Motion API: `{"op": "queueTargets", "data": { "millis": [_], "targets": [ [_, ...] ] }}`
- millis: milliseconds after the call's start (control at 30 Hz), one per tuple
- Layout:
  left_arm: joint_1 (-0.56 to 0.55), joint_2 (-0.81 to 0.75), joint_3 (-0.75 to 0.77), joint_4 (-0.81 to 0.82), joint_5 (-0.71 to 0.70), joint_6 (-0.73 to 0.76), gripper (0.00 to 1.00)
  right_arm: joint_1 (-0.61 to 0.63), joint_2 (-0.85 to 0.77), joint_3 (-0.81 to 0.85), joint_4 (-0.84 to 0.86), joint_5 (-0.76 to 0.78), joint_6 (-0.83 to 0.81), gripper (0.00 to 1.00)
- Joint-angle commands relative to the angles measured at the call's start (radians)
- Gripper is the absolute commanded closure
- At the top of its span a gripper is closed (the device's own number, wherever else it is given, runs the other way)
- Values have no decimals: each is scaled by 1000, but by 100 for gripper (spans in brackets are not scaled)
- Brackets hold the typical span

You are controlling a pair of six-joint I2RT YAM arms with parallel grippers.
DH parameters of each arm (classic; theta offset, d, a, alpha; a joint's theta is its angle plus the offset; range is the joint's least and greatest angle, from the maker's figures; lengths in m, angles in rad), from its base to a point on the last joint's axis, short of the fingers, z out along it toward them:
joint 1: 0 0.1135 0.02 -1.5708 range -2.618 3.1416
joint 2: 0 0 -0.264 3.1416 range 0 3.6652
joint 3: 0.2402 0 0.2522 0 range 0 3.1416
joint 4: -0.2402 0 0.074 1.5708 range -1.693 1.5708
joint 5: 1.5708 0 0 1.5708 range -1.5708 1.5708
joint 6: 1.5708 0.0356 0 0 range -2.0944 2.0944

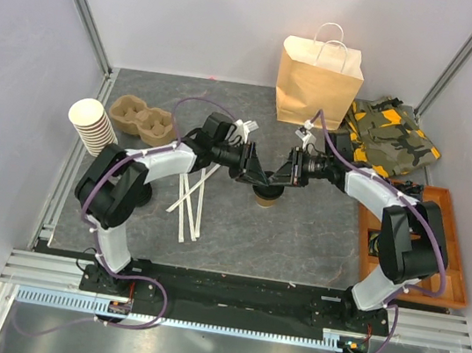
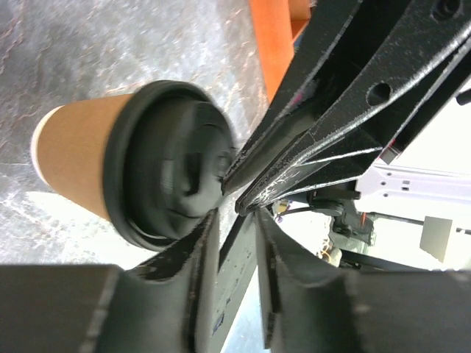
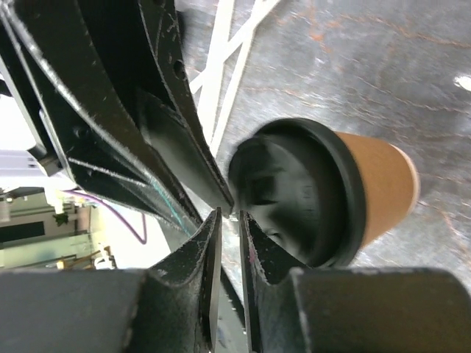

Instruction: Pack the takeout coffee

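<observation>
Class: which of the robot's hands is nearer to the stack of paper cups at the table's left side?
Left. The left hand is mid-table, well to the right of the stack of paper cups. The right hand faces it from just beyond, farther right still.

Robot lab cell, alu frame (image 1: 84, 3), white walls (image 1: 198, 11)
</observation>
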Motion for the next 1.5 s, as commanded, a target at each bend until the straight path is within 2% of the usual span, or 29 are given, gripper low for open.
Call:
{"op": "queueTargets", "data": {
  "millis": [0, 67, 233, 333, 500, 600, 667, 733, 767, 833, 933, 1100, 1333, 1467],
  "targets": [
    [0, -122, 34, 18, 8, 20, 62, 8, -93, 104, 33, -62, 59, 76],
    [-1, -162, 55, -34, -12, 71, 60, 6, -131, 122, 19, -39, 60, 75],
    [7, -242, 86, -229, -133, 256, 58, 8, -195, 159, -191, 137, -123, 70],
    [31, -285, 112, -328, -211, 371, 50, 6, -228, 170, -277, 269, -216, 67],
    [53, -283, 236, -567, -307, 615, 37, 6, -264, 177, -385, 453, -312, 46],
    [56, -314, 220, -594, -365, 687, 36, 6, -276, 165, -441, 504, -326, 37],
    [66, -352, 184, -585, -350, 690, 36, 8, -314, 118, -449, 492, -330, 26],
    [91, -377, 163, -563, -311, 669, 35, 8, -386, 16, -413, 472, -329, 16],
    [102, -384, 157, -554, -305, 655, 35, 9, -412, -25, -356, 466, -319, 14],
    [140, -386, 152, -522, -268, 608, 35, 20, -475, -135, -289, 472, -304, 14],
    [181, -389, 144, -465, -236, 537, 35, 72, -542, -275, -122, 562, -283, 14],
    [218, -389, 143, -433, -218, 476, 35, 178, -567, -439, 146, 679, -267, 14],
    [277, -384, 124, -415, -189, 433, 36, 250, -468, -484, 381, 722, -312, 19],
    [289, -384, 118, -396, -176, 421, 36, 262, -382, -458, 427, 696, -312, 23]
  ]
}}
